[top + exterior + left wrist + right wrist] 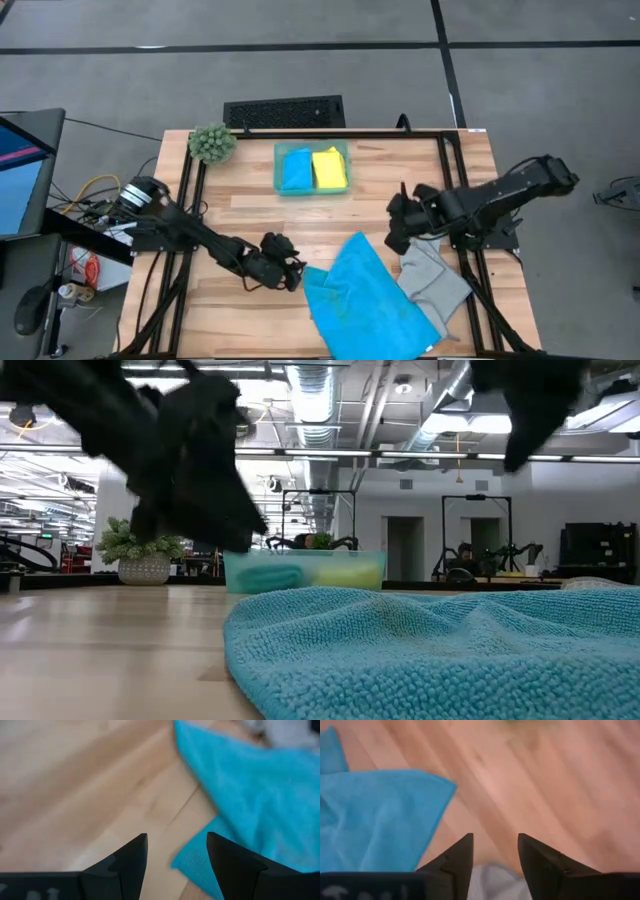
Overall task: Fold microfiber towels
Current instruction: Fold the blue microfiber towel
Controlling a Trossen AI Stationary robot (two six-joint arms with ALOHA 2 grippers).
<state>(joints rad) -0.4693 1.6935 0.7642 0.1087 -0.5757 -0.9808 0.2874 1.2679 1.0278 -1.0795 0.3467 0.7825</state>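
Observation:
A bright blue microfiber towel (365, 295) lies spread, slightly rumpled, on the near middle of the table. A light grey towel (432, 278) lies bunched beside its right edge. My left gripper (290, 272) hangs open just left of the blue towel, whose left corner (192, 862) shows below the gap between the fingers. My right gripper (400, 225) is open above the grey towel's far end (492, 882), clear of it. A folded blue towel (296, 170) and a folded yellow towel (330, 168) lie in the teal tray (312, 190).
A fuzzy green plant ball (212, 143) stands at the far left corner of the table. A dark keyboard-like block (284, 111) lies beyond the far edge. Bare wood lies between the tray and the blue towel. Black frame rails (452, 170) run along the table's sides.

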